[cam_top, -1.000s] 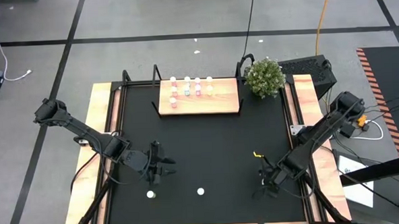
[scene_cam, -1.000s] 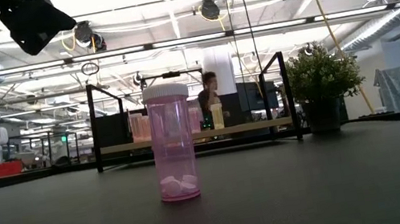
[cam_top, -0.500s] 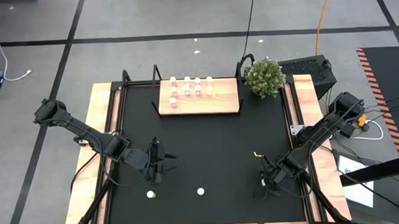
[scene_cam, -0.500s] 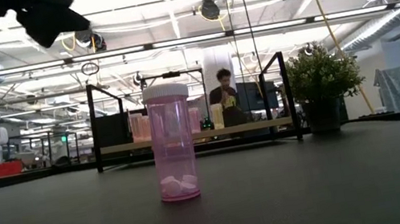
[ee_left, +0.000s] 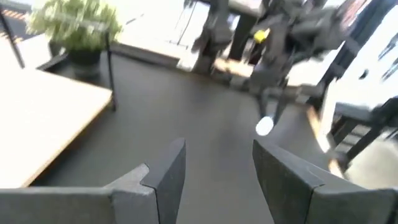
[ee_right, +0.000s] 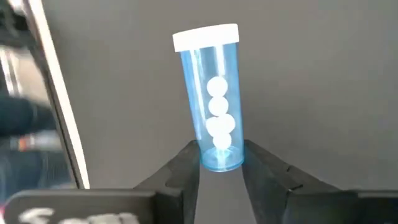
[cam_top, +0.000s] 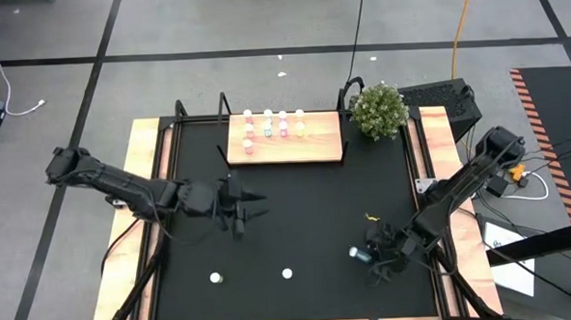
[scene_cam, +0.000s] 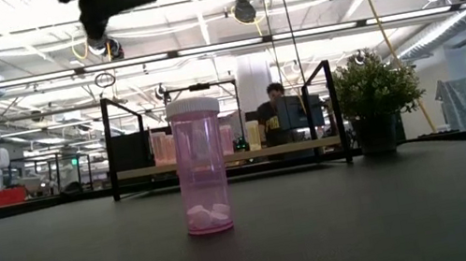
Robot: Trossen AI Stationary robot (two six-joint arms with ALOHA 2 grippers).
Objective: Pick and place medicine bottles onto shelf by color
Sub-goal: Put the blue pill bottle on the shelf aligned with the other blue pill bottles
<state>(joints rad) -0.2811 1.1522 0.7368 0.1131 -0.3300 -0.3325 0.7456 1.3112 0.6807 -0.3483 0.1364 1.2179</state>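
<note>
My right gripper (cam_top: pixel 369 256) is near the table's right front and is shut on a teal-blue bottle (ee_right: pixel 211 93) with a white cap. My left gripper (cam_top: pixel 247 206) is open and empty above the mat's left middle, pointing toward the right; it also shows in the left wrist view (ee_left: pixel 214 168). The light-wood shelf (cam_top: pixel 314 144) stands at the far middle with several bottles (cam_top: pixel 266 127) upright on it. Two bottles stand on their bases on the black mat near the front, one to the left (cam_top: pixel 214 277) and one to the right (cam_top: pixel 287 273). A pink bottle (scene_cam: pixel 201 166) shows in the low view. My right gripper pinches the teal-blue bottle's bottom end (ee_right: pixel 216 159) between its two fingertips (ee_right: pixel 186 163). The fingers come about level from the table's right. The bottle sticks straight out past them along their length, cap toward the table's left (cam_top: pixel 353 254), and looks clear of the mat.
A potted plant (cam_top: pixel 378 110) stands at the far right beside the shelf. Black metal brackets (cam_top: pixel 223 107) rise at the shelf's ends. A small yellow tag (cam_top: pixel 367 218) is fixed to my right gripper. A person (scene_cam: pixel 279 109) shows in the room beyond.
My left gripper has risen and moved from near the front-left bottle toward the far edge and the right, turning to point right. My right gripper has tipped, so the teal-blue bottle now shows sticking out toward the left. The two bottles on the mat have stayed.
</note>
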